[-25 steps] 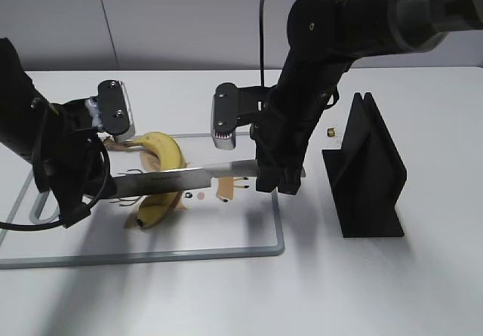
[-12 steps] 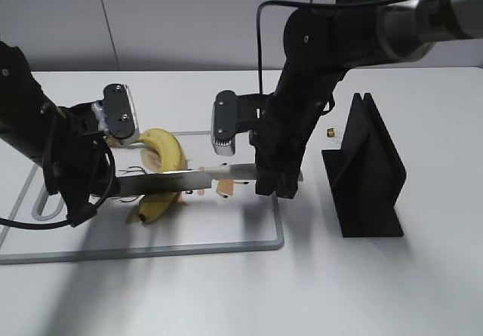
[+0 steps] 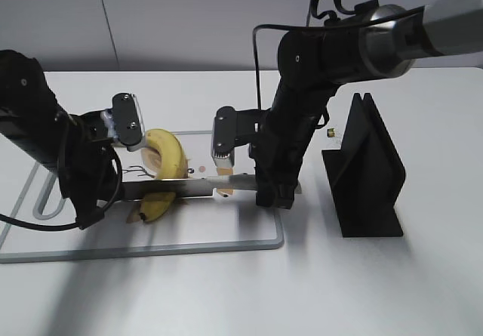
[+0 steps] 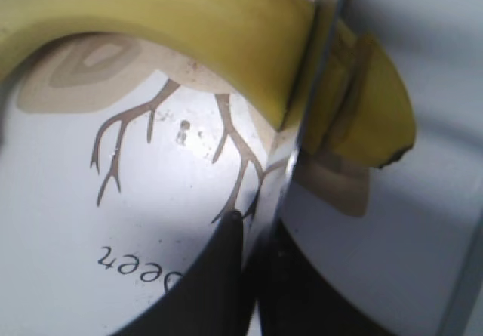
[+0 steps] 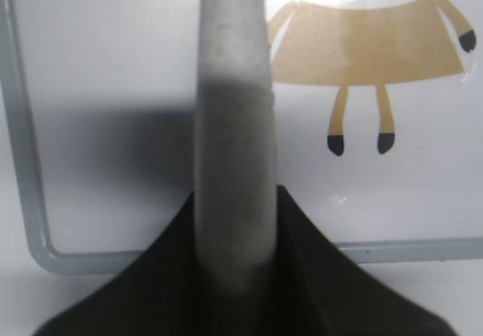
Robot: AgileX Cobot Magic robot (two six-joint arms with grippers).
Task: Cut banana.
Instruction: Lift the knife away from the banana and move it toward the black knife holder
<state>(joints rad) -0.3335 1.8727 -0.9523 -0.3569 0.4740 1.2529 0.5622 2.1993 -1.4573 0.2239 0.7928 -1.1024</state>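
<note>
Since a second ago your knife (image 3: 189,189) has dropped from lying across the top of the banana (image 3: 164,171) to sitting low in it, and both arms have sunk with it toward the board (image 3: 226,238). The banana lies near the middle of this white, metal-rimmed cutting board, which rests on the white desk (image 3: 423,275). Its long axis runs roughly from the far side toward you in the exterior view, bowed so the curve bulges to the right; one end points away near the left arm's camera, the other points toward the front edge of the board. The blade crosses it almost at a right angle, left to right, below the middle of the fruit. In the left wrist view you see the blade (image 4: 302,124) standing on edge and pressed into the yellow peel, the short black-tipped end (image 4: 377,117) on the far side of it. Your right pincer (image 3: 270,194) is closed around the knife handle (image 5: 232,147), the grey grip clamped between its dark jaws in the right wrist view. Your left pincer (image 3: 102,192) sits low at the left of the banana beside the blade's tip; it is shut, but you cannot tell whether it holds anything. A black stand (image 3: 370,170) is upright on the desk, right of the board.
</note>
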